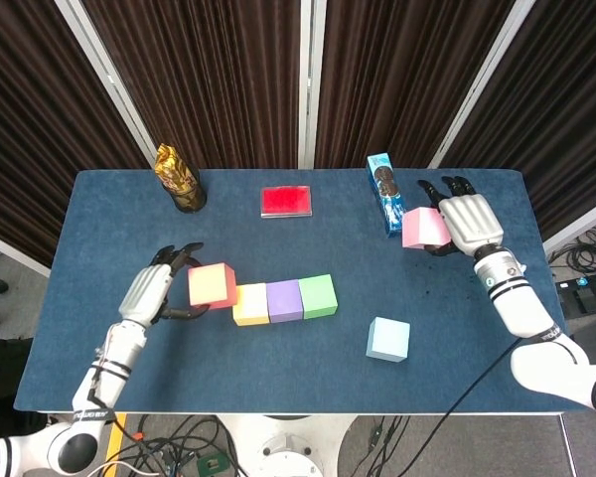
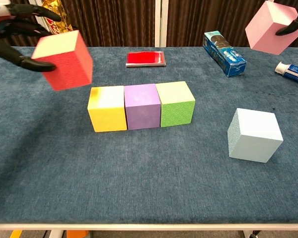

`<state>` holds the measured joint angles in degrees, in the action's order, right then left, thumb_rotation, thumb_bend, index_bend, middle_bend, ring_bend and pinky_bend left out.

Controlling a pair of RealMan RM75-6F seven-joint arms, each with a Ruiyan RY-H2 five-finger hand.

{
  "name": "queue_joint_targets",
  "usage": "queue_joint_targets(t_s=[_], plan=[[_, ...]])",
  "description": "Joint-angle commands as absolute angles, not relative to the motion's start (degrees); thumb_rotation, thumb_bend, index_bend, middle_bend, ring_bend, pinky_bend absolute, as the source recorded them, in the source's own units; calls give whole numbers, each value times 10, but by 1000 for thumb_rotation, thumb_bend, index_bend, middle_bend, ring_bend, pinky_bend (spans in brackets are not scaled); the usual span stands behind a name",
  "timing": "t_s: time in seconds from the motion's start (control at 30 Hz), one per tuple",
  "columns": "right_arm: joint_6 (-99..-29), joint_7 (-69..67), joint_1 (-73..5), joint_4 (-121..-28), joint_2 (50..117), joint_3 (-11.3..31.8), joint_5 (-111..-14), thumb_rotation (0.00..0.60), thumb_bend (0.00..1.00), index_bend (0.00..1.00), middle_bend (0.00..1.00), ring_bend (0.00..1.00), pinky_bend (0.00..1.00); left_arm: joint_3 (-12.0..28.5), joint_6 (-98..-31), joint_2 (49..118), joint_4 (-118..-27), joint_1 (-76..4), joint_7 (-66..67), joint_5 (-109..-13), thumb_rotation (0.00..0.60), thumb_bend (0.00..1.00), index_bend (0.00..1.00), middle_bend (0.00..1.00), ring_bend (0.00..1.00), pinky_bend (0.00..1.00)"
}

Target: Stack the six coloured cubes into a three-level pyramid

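Left hand (image 1: 151, 294) grips red cube (image 1: 212, 285) aloft | right hand (image 1: 472, 223) grips pink cube (image 1: 424, 228) aloft

The table (image 2: 49, 188) wears a matt blue cloth with a fine, felt-like nap. The yellow cube (image 2: 108, 108), purple cube (image 2: 142, 106), green cube (image 2: 176, 103) and pale blue cube (image 2: 255, 135) look matt, their sides finely grained. The red tin (image 2: 145, 58) and gold wrapper (image 1: 175, 171) shine glossy, and the black fingers (image 2: 25, 12) look like smooth plastic.
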<state>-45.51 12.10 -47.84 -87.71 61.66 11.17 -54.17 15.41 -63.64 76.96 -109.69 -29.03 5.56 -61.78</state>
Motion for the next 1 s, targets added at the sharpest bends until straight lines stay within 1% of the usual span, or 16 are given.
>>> queue_joint_targets(t_s=[0.03, 0.2, 0.37, 0.5, 0.73, 1.0], plan=[[-452, 118, -476, -876, 615, 110, -542, 600, 148, 0, 535, 47, 0, 171, -629, 792, -1093, -320, 89, -578, 600, 235, 126, 596, 156, 42], [-450, 110, -470, -871, 613, 108, -547, 600, 148, 0, 535, 46, 0, 185, -619, 817, -1085, -351, 116, -514, 600, 235, 124, 608, 170, 42], [-446, 99, -466, -861, 614, 108, -555, 600, 148, 0, 535, 46, 0, 185, -641, 835, -1092, -365, 144, -483, 600, 237, 124, 614, 172, 42], [-445, 89, -462, -856, 616, 108, -562, 600, 147, 0, 535, 46, 0, 179, -649, 842, -1094, -372, 155, -479, 600, 239, 123, 618, 177, 42], [-443, 76, -455, -849, 615, 107, -573, 600, 148, 0, 535, 47, 0, 164, -640, 850, -1090, -381, 155, -497, 600, 243, 124, 625, 180, 42], [-438, 65, -448, -841, 614, 105, -579, 600, 147, 0, 537, 46, 0, 164, -638, 867, -1072, -394, 155, -492, 600, 244, 124, 625, 180, 42]])
